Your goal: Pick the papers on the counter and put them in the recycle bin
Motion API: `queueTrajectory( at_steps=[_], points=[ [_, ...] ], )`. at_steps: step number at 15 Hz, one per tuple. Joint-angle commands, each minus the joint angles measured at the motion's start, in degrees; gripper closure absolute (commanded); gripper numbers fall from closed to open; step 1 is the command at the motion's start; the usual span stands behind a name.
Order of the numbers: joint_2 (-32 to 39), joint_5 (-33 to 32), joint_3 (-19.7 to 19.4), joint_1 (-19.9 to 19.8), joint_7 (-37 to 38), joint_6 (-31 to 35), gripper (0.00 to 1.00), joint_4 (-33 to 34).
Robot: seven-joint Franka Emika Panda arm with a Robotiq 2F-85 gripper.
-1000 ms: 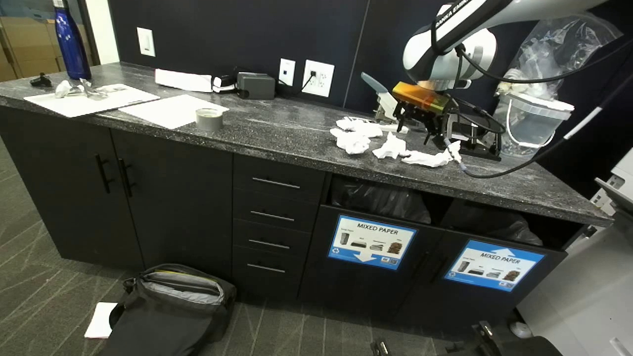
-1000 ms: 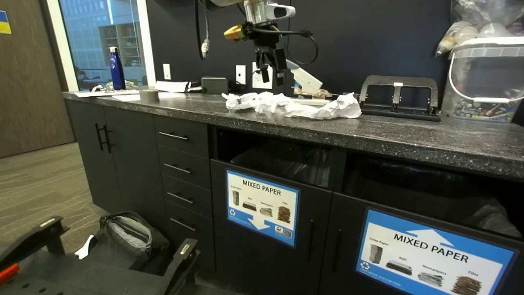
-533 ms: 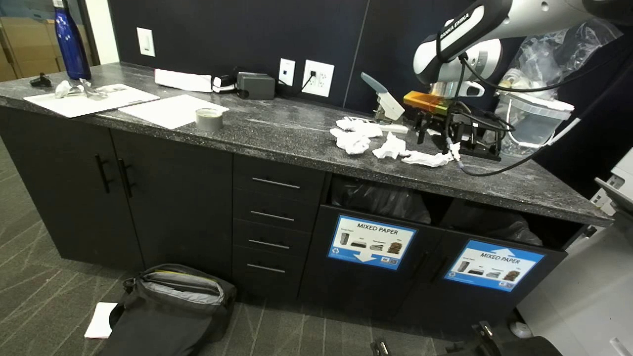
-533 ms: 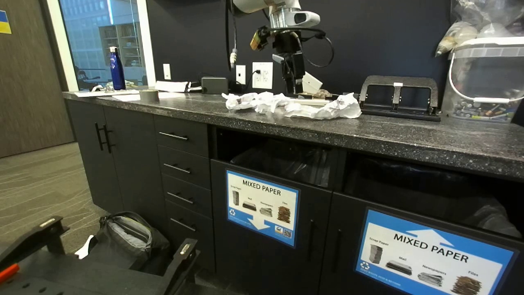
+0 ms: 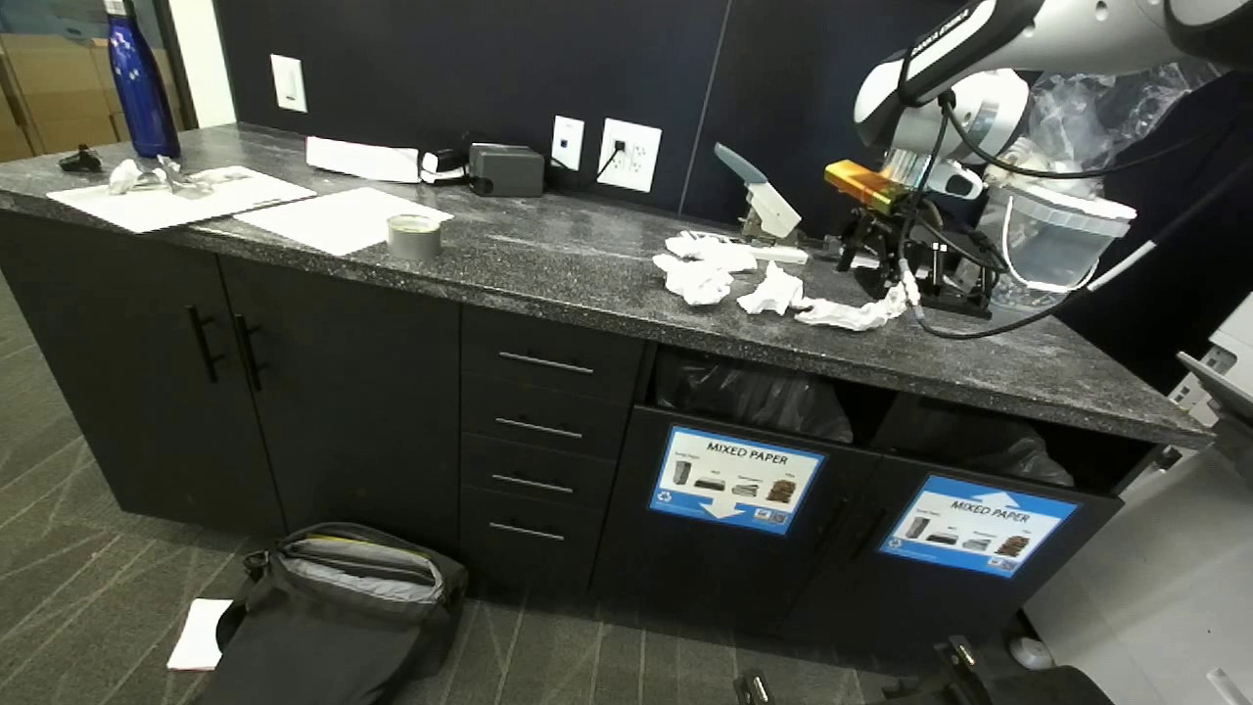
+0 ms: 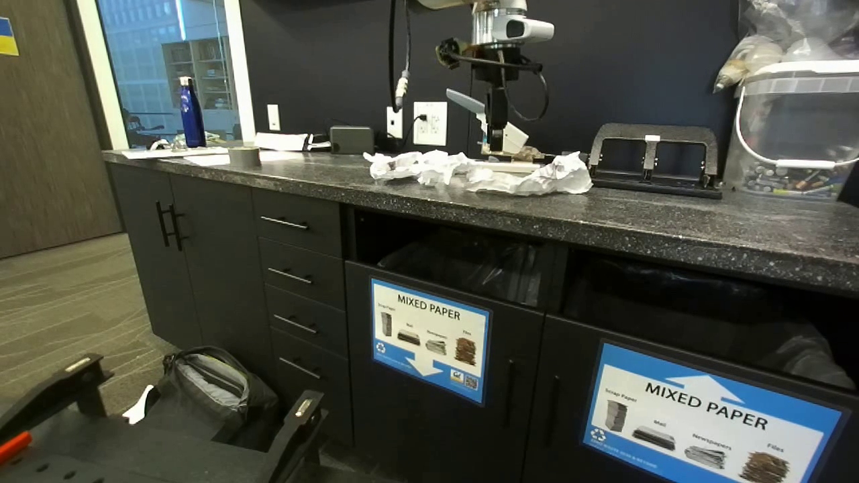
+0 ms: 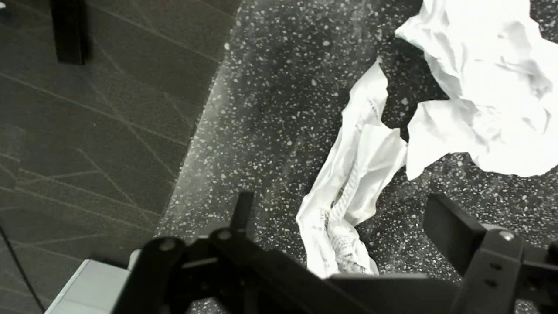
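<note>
The papers are several crumpled white scraps on the dark speckled counter [image 5: 578, 255]. A long creased scrap [image 7: 348, 170] with faint print lies between the fingers of my gripper [image 7: 340, 200] as the wrist view looks down; the jaws stand wide apart and grip nothing. Its near end is hidden behind the gripper. A bigger crumpled scrap [image 7: 492, 100] lies to its upper right. In an exterior view my gripper [image 6: 496, 141] hangs above and behind the row of papers [image 6: 537, 178], seen edge-on. Below the counter, the recycle bin [image 6: 463, 261] shows a dark liner behind a MIXED PAPER panel.
A stapler [image 5: 768, 211] stands behind the papers, a black hole punch [image 6: 654, 161] and a clear bucket [image 6: 792, 127] to their right. Tape roll [image 5: 413, 237], flat sheets [image 5: 343, 220] and a blue bottle [image 5: 142, 88] are farther left. A second liner [image 5: 1018, 450] sits under the right end.
My gripper has moved rightward in both exterior views and turned, so its fingers now appear edge-on in an exterior view. The papers lie unmoved, and the jaws have stayed open.
</note>
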Motion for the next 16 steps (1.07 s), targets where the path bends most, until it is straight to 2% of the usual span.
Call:
queueTrajectory(
  at_steps=[1, 10, 16],
  points=[
    [4.3, 3.3, 1.8, -2.0, 1.6, 1.6, 0.0, 4.9],
    [14.5, 4.3, 1.8, -3.1, 4.3, 1.7, 0.0, 14.2],
    [16.5, 3.6, 1.7, -3.4, 5.3, 0.3, 0.0, 17.2]
  ],
)
